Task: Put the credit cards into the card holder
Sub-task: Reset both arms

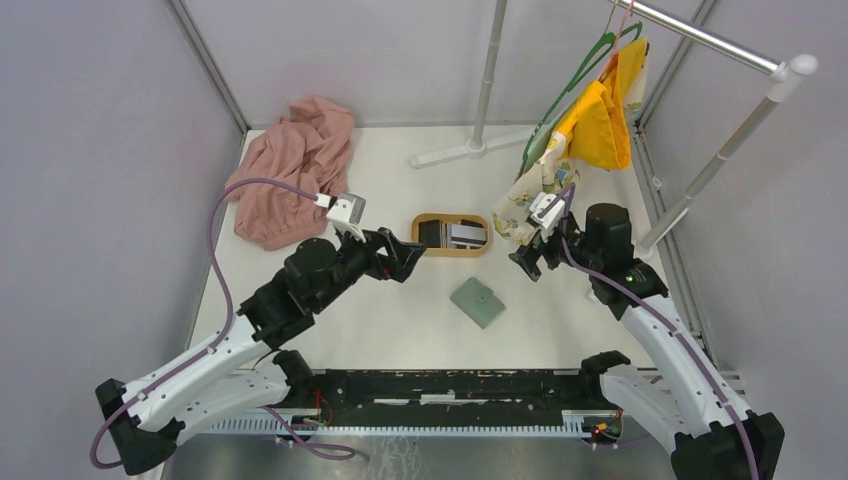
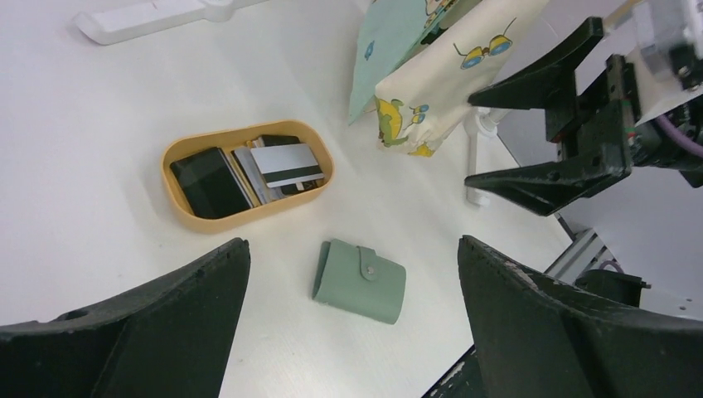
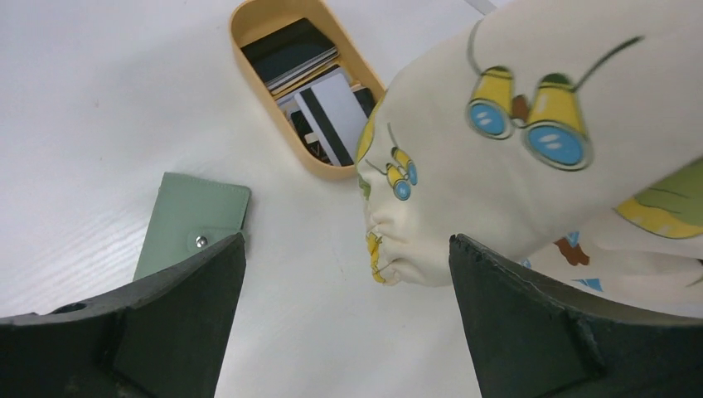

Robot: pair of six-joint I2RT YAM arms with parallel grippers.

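**A:** From above, where do things stand?

**B:** The left jaws and the right jaws are both spread wide and hold nothing. They hang to either side of the oval wooden tray (image 1: 416, 236). The credit cards (image 1: 466, 235) lie in that tray. The card holder (image 1: 477, 302) lies on the desk (image 1: 400, 330), nearer than the tray and apart from it.

**A:** What worries you there?

**B:** The printed cloth (image 1: 522, 190) hangs just beside the right jaws, at the tray's right end. I'd guess a reach from that side could snag it or drag it over the cards.

**A:** And the left wrist view?

**B:** The cards are stacked and overlapping: a black card (image 2: 209, 181) to the left and a grey-white striped card (image 2: 286, 164) on top. They are thin and flat and the tray wall (image 2: 249, 217) stands close around them. A pinch could slide off them, lift two at once, or shove the light tray. The card holder's (image 2: 360, 280) snap tab (image 2: 370, 269) looks fastened. Until it is opened, no card can go in.

**A:** The right wrist view?

**B:** The cloth (image 3: 514, 149) fills much of it and covers the tray's right end, so part of the stack is hidden from this camera. The card holder (image 3: 191, 228) lies left of the tray, with nothing pinning it. Pulling at the tab with one set of jaws would probably just slide it across the desk, so the other arm should steady it.
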